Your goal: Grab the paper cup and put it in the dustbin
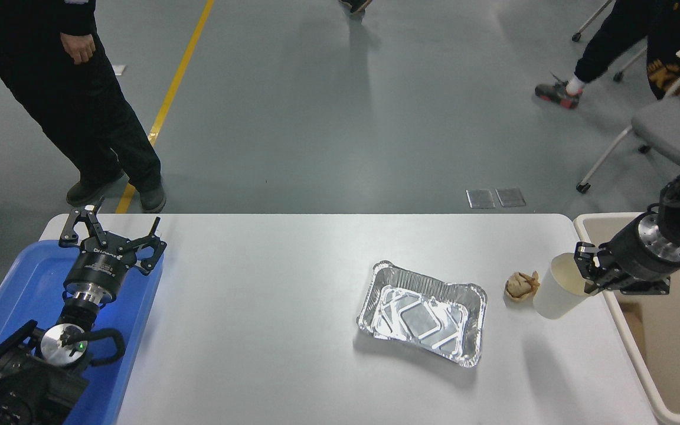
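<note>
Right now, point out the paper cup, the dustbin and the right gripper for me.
paper cup (554, 295), head view, on its white outer wall.
dustbin (626, 320), head view, on its left rim beside the table.
right gripper (589, 268), head view, at the fingertips on the cup's rim.

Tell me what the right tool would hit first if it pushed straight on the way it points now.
The right tool points nearly straight down and is already clamped on the paper cup's rim. Going on, it would probably press the cup down onto the table top.
</note>
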Robot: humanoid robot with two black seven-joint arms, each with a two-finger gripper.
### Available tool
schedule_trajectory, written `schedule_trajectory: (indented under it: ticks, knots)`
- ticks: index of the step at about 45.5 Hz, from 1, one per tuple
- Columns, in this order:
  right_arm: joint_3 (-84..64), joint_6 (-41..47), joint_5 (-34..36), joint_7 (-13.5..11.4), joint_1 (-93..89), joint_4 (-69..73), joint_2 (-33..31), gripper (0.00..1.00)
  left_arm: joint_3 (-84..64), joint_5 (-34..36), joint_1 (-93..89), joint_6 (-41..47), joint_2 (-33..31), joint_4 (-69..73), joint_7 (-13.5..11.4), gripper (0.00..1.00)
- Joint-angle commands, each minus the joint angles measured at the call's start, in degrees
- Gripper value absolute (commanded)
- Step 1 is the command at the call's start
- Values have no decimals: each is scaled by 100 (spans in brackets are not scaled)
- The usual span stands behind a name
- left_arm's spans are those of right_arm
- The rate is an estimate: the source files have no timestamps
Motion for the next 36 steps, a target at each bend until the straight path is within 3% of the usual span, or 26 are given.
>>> schedule_trajectory:
  ticks: [1, 16, 36]
  knots:
    - [-389, 836, -7, 1, 1616, 389, -210, 0, 1, -1, 0, 0, 0, 0, 0, 99]
    - [-451, 836, 2, 1, 3040, 477, -175, 0, 1, 7, 0, 0, 0, 0, 9, 99]
    - [-1110, 836, -16, -8, 3480, 468, 45, 0, 1, -1, 0, 0, 0, 0, 9, 99]
